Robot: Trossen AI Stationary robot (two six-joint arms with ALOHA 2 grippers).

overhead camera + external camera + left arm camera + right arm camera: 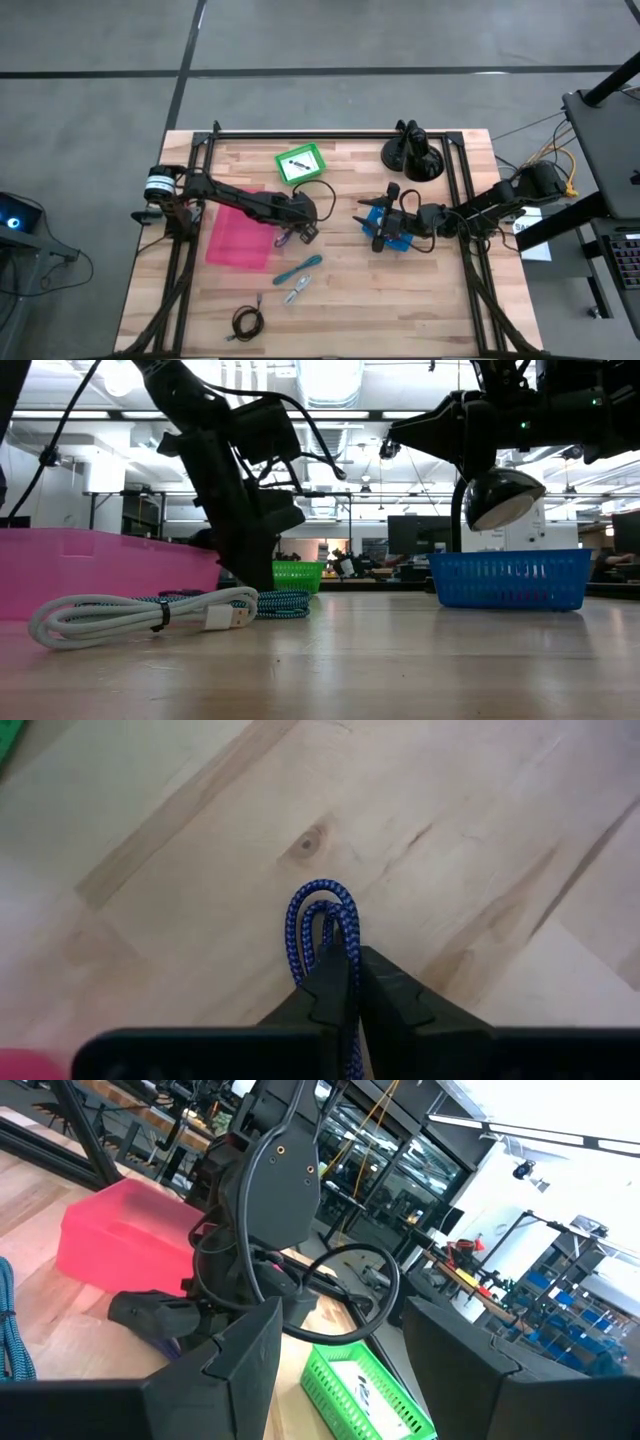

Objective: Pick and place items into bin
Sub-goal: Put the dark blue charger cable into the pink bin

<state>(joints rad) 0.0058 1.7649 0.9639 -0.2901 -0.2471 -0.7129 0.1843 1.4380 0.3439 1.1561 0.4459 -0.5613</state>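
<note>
My left gripper point(297, 232) point(350, 952) points down at the table just right of the pink bin point(238, 240) and is shut on a blue-purple braided cable point(318, 915). My right gripper point(383, 226) point(345, 1335) is open and hovers over the blue basket point(397, 240) point(510, 580). A teal braided cable point(300, 268) point(285, 603), a white coiled cable point(295, 293) point(140, 615) and a black coiled cable point(247, 320) lie flat on the wood nearer the table's near edge. My left gripper pinches the blue-purple braided cable between its two fingers point(385, 990), just behind the cable's looped end point(320, 905). Two loops stick out past the fingertips. The fingers come from above, pointing down, and lie along the loops. Whether the cable is lifted clear does not show.
A green basket point(300, 163) point(300, 575) holding a white piece stands toward the far edge. A black lamp-like stand point(410, 155) sits at the far right. Black frame rails point(330, 133) run along the table's sides. Bare wood lies between the two arms.
</note>
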